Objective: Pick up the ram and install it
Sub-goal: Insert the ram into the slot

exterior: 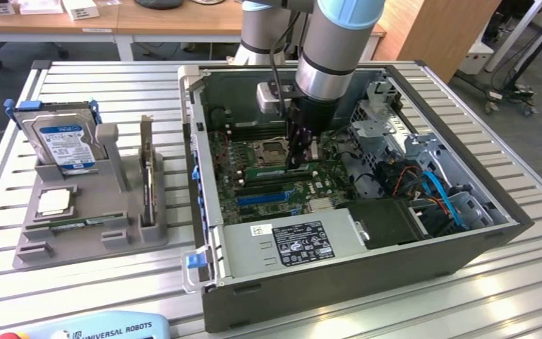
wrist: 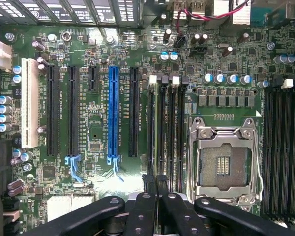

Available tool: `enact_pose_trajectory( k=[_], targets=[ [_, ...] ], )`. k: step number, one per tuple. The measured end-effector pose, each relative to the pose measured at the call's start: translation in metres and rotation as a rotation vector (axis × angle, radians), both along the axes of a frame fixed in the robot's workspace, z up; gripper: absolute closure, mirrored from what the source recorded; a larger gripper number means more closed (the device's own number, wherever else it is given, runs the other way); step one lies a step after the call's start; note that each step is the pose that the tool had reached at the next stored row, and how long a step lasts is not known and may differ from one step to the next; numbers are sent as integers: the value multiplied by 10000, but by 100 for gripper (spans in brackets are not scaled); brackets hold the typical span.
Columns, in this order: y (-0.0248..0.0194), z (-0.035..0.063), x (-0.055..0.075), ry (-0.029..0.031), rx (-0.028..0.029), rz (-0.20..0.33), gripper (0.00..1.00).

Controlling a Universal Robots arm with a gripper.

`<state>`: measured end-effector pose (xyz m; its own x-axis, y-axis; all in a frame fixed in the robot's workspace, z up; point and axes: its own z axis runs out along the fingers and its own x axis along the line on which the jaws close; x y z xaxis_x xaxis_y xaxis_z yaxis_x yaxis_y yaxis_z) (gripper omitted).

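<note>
- The gripper (wrist: 155, 179) is down inside the case, and its fingers (wrist: 148, 184) are pinched to a narrow slit.
- Between them sits the ram (exterior: 269, 172), gripped partway along.
- The ram stands on edge, a thin green strip low over the motherboard (wrist: 93, 132).
- Its long axis runs out on both sides of the fingers, along the memory slots (wrist: 167, 123), and in the exterior view it runs from that view's left to its right.
- Whether it is seated in a slot I cannot tell.
- Just to one side of the fingers is the CPU socket (wrist: 223, 164), with its metal frame latched down.
- On the other side, a little further off, is the blue slot (wrist: 113, 115), parallel to the ram.
- Around all of this is the open computer case (exterior: 346, 275), lying on its side on the slatted table (exterior: 92, 275).
- Well away from the fingers, outside the case, a grey holder (exterior: 73, 244) carries the hard drive (exterior: 64, 141) upright.
</note>
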<state>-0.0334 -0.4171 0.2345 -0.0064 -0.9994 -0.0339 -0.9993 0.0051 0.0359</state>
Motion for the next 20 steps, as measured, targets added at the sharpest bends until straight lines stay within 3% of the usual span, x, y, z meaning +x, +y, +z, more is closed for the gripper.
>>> enact_pose_trajectory(
  k=[20],
  targets=[
    [-15, -21, 0, 0, -1, 9, 88]
  ],
)
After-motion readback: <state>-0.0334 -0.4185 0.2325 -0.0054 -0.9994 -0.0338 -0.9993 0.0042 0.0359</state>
